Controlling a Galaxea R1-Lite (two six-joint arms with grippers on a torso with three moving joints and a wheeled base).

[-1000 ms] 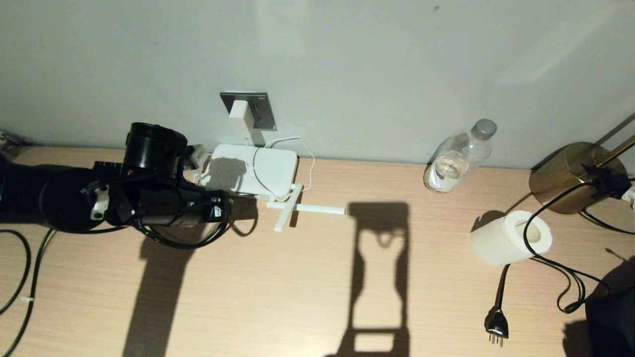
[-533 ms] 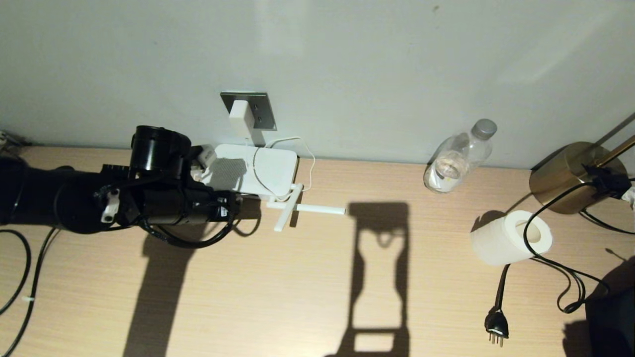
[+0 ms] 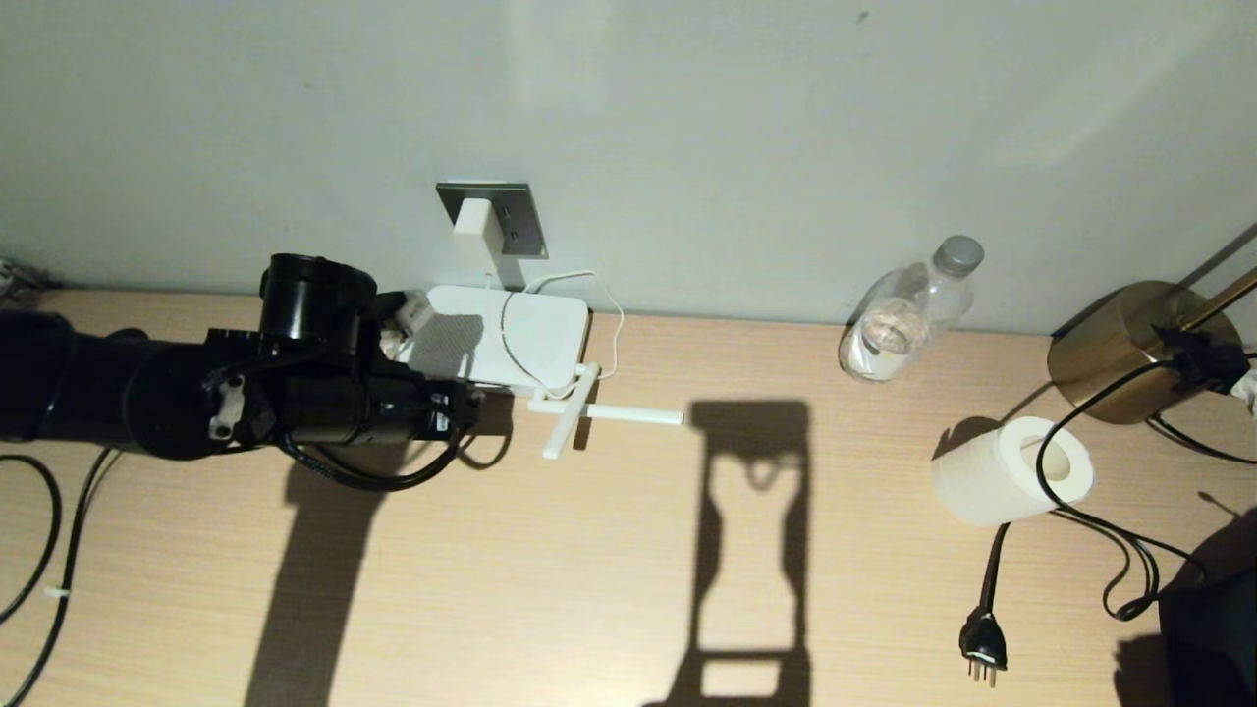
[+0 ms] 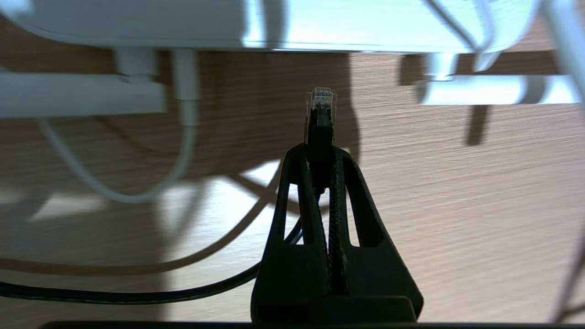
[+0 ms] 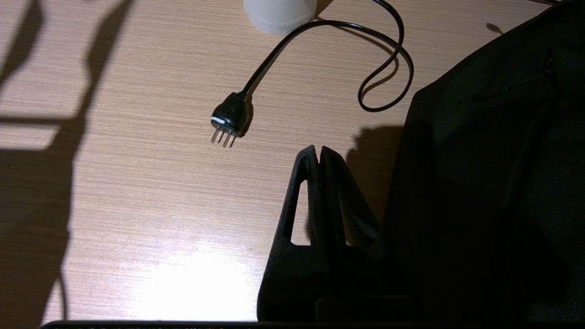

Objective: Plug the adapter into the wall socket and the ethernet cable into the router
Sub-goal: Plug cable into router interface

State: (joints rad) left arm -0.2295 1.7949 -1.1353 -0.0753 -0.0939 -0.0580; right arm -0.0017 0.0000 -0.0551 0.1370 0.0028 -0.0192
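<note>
The left pincer (image 4: 321,153) is pinched tight on the ethernet cable (image 4: 321,119) — its clear clip connector juts just past the fingertips, pointing at the near edge of the router (image 4: 256,20), close but apart. The black cord trails back across the tabletop (image 4: 457,205). Beyond, the adapter (image 3: 475,227) sits in the wall socket (image 3: 496,217).
</note>
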